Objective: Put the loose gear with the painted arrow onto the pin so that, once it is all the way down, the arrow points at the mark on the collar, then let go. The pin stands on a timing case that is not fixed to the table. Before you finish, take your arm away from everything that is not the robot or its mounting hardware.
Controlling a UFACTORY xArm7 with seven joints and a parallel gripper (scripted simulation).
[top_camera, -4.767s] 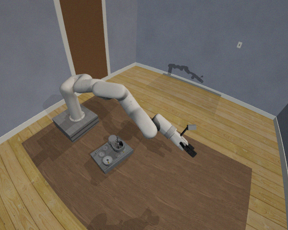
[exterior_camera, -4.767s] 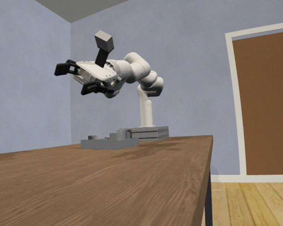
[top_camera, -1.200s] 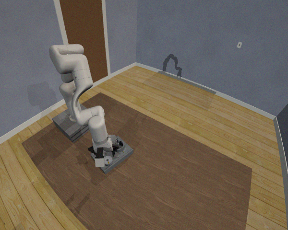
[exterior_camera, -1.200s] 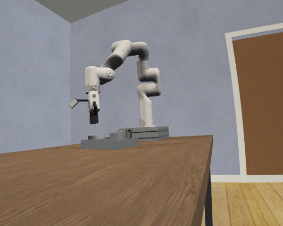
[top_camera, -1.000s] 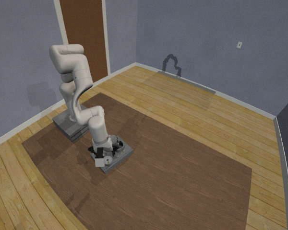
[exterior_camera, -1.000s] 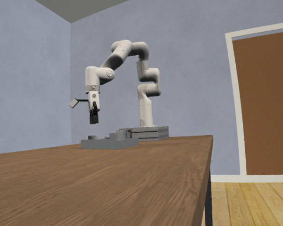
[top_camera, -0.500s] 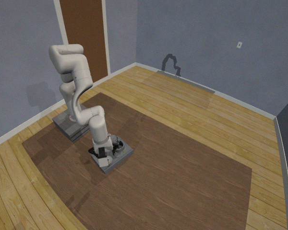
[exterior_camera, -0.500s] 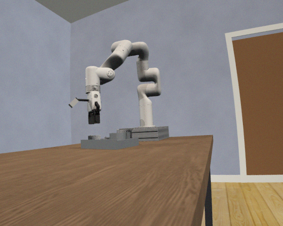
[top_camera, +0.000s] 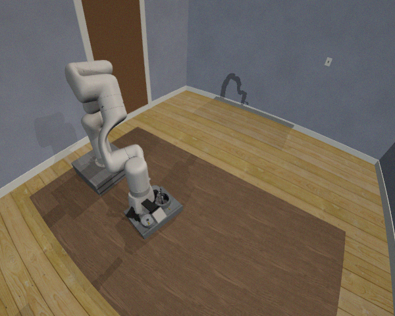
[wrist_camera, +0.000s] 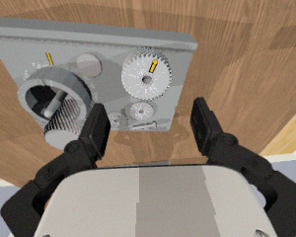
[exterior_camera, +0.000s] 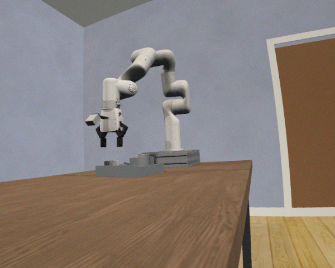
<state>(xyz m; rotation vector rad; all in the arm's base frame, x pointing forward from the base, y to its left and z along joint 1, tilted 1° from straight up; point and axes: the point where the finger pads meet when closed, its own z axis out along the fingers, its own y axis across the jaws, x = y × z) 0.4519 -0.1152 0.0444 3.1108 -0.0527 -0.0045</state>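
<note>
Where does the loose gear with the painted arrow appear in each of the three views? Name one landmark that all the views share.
Top: the gear lies at the near-left end of the case, beside the wrist.
Exterior: a low disc on the case's left end, below the open gripper.
Wrist: upper centre, yellow arrow showing.
Shared landmark: the grey timing case.

The setting is a plain, sparsely furnished interior room with the character of a test or laboratory space. The walls (top_camera: 276,51) are painted a uniform blue-grey and finished with a white baseboard (top_camera: 326,137). The floor (top_camera: 259,135) consists of light wooden planks. A brown door (top_camera: 114,51) in a white frame is set in one wall, and a small white wall plate (top_camera: 328,61) is mounted on another. A large dark wooden tabletop (exterior_camera: 118,219) occupies the middle of the room. A white robot arm (exterior_camera: 170,86) stands on a grey base (exterior_camera: 190,157) mounted on it.
</note>
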